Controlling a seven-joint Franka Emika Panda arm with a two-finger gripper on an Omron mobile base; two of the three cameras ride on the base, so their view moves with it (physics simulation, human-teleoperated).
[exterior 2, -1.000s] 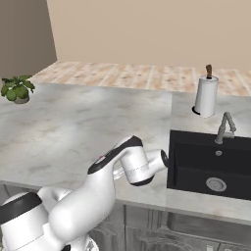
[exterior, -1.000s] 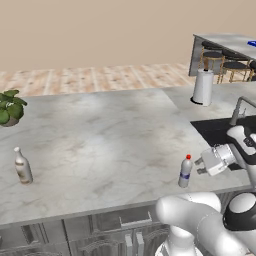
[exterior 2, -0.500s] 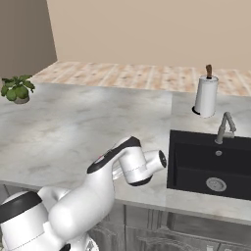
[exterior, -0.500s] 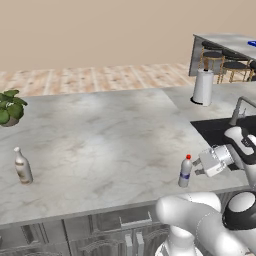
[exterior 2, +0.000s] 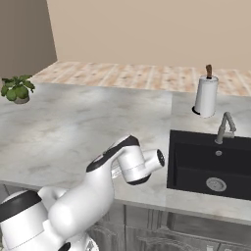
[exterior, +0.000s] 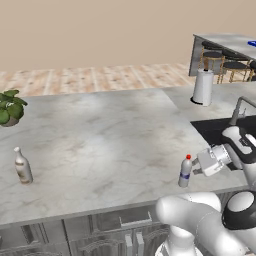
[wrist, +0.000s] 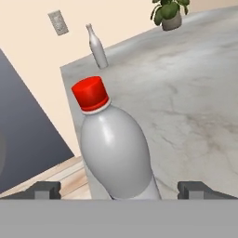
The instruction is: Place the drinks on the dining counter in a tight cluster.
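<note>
Claw (wrist: 118, 189) sits level with the grey bottle (wrist: 115, 153), which stands straight ahead of it, centred between the two fingertips (wrist: 44, 189) and close in. Bottle is upright on the counter (exterior: 110, 145), long axis vertical, red cap on top, so it runs crosswise to the approach line, fine for a side grab around the body. From the left base camera the claw (exterior: 196, 169) comes in from the sink side, just beside the bottle (exterior: 185, 171) near the counter's front edge; I can't see contact there. Jaws are spread wide, a tip on each side of the bottle with daylight to both, nothing held, nothing touched as far as I can tell. Judgement: the next move only needs a short push forward and a squeeze; main risk is a fingertip clipping the bottle and tipping it, since it's tall and slim. Brown-and-white bottle (exterior: 22, 166) is well beyond the grey one, far across the counter from the claw, also upright; hand camera shows it (wrist: 97, 47) past the red cap, with the plant (wrist: 168, 12) further off to the right of it. Third drink I can't pick out. Dining counter (exterior: 225, 42) with stools is well apart behind the claw's side, past the sink (exterior 2: 211, 164) and paper roll (exterior: 202, 87). No drink is there yet; clustering hasn't started.
</note>
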